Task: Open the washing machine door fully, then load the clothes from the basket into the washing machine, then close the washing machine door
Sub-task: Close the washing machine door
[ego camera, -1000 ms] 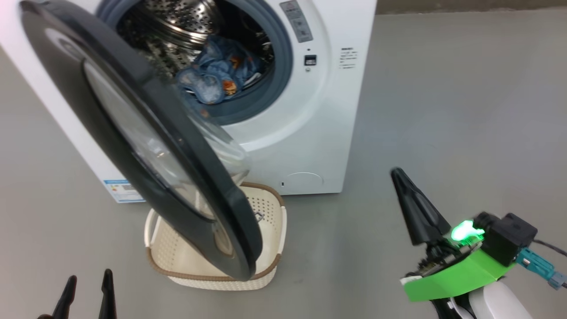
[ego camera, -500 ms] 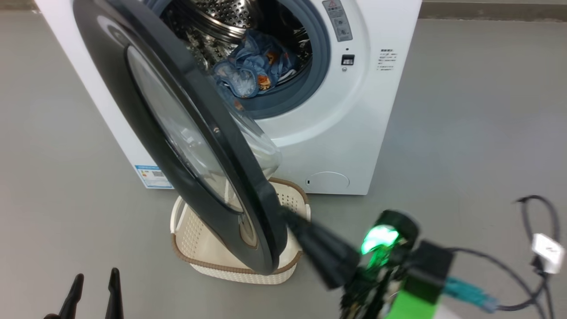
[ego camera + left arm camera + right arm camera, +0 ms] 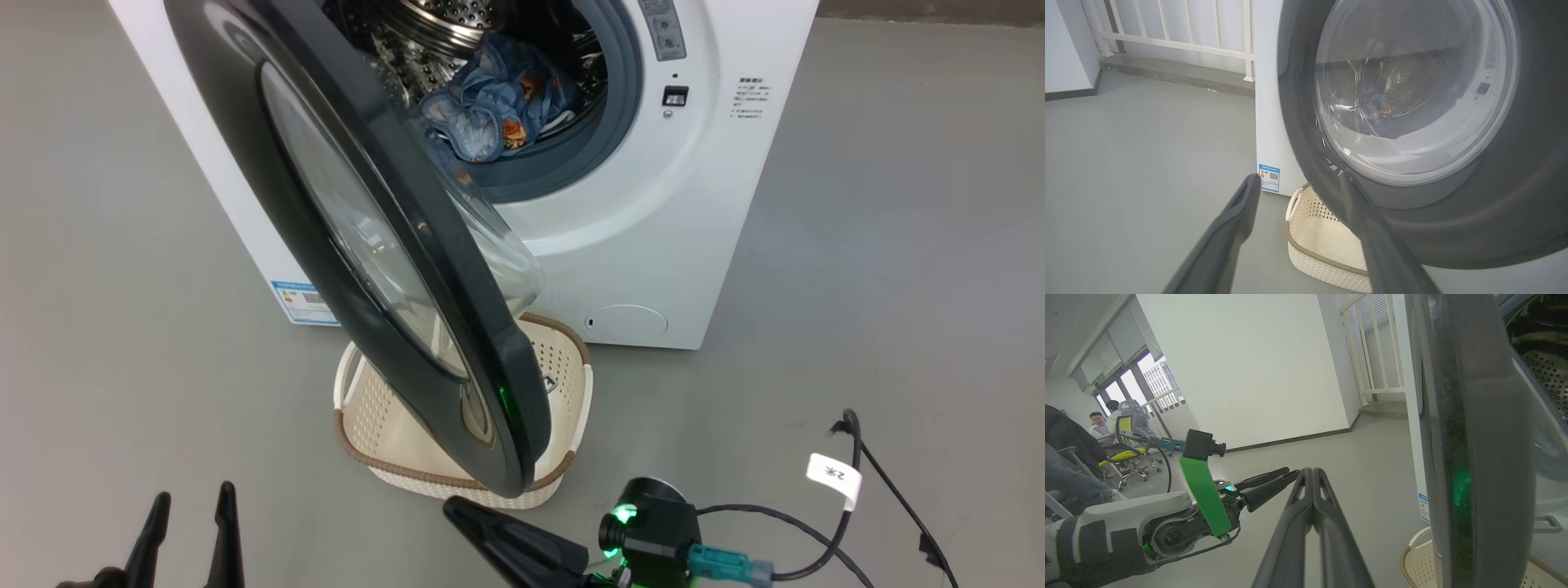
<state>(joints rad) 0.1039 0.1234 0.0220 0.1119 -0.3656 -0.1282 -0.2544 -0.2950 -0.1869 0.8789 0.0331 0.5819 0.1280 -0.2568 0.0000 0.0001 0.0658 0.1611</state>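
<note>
The white washing machine (image 3: 653, 245) stands with its black washing machine door (image 3: 269, 163) swung partway out, its edge towards me. Blue printed clothes (image 3: 498, 106) lie in the steel drum. The cream basket (image 3: 571, 359) sits on the floor under the door; its visible part holds nothing. My left gripper (image 3: 195, 492) is open at the lower left, in front of the door's outer face (image 3: 1494, 204). My right gripper (image 3: 461, 513) is shut and empty, pointing left just below the door's lower edge (image 3: 1466, 416), beside it in the right wrist view.
A black cable with a white tag (image 3: 833, 474) runs from the camera on my right gripper at the right. A white railing (image 3: 1167, 41) runs behind the machine. People sit on office chairs (image 3: 1122, 428) far off in the room.
The head camera has shifted. My right gripper has swung from the right side down to the lower middle, under the door's edge. The left gripper stays as it was.
</note>
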